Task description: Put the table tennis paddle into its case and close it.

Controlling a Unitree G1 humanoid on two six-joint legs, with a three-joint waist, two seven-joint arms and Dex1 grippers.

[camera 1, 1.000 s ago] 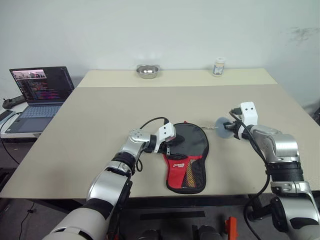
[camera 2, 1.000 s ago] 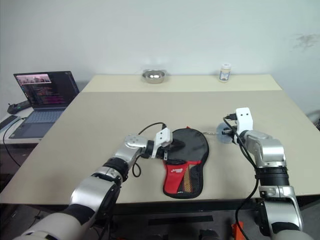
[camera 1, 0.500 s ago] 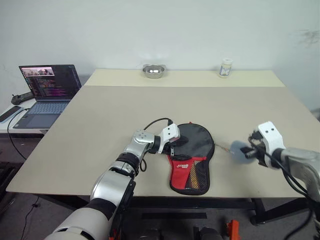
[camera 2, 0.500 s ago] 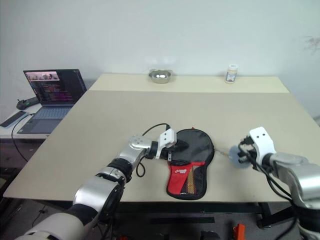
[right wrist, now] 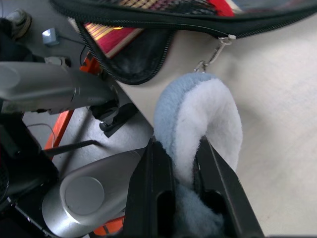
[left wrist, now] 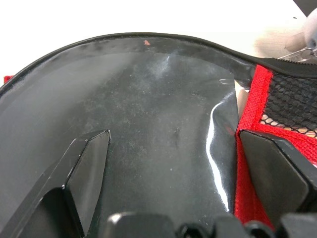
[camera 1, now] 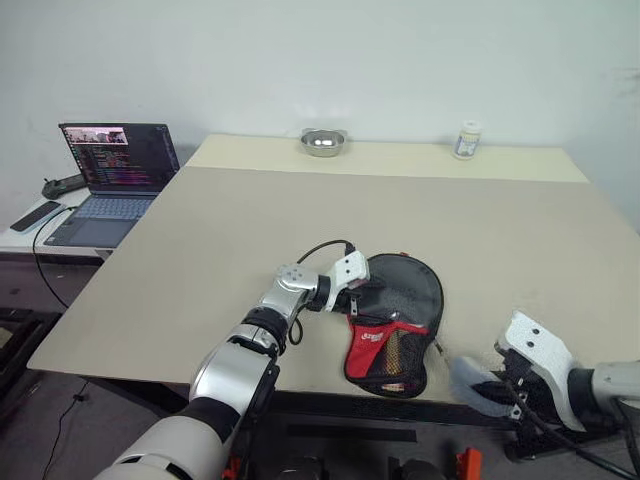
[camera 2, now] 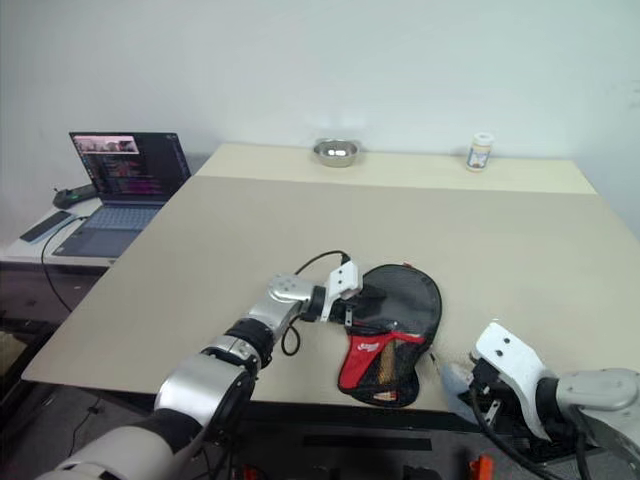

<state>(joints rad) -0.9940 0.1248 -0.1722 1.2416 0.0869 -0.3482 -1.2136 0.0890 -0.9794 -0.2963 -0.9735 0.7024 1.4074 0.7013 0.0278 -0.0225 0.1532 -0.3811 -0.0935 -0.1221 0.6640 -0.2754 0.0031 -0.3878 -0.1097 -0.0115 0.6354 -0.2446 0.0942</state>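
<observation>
The case [camera 1: 398, 318], black on top and red with mesh below, lies near the table's front edge. The table tennis paddle sits inside it; its tan and red handle [right wrist: 113, 35] shows through the unzipped lower end. My left gripper [camera 1: 367, 292] is open, and its fingers [left wrist: 91, 163] rest on the case's round black part. My right gripper [right wrist: 181, 148] is shut on a pale blue fluffy pompom [right wrist: 203, 114]. A small chain [right wrist: 214, 54] clips the pompom to the zip. That gripper [camera 1: 488, 385] hangs just past the table's front edge, to the right of the case.
An open laptop [camera 1: 115, 165] and a phone [camera 1: 40, 215] sit on a side desk at the left. A steel bowl [camera 1: 323, 142] and a small white jar [camera 1: 466, 140] stand along the far edge of the table [camera 1: 300, 220].
My right gripper has drawn the pompom back along the case's right side, from beside its round top to past the table's front edge. The left gripper stayed on the case. The camera shifted.
</observation>
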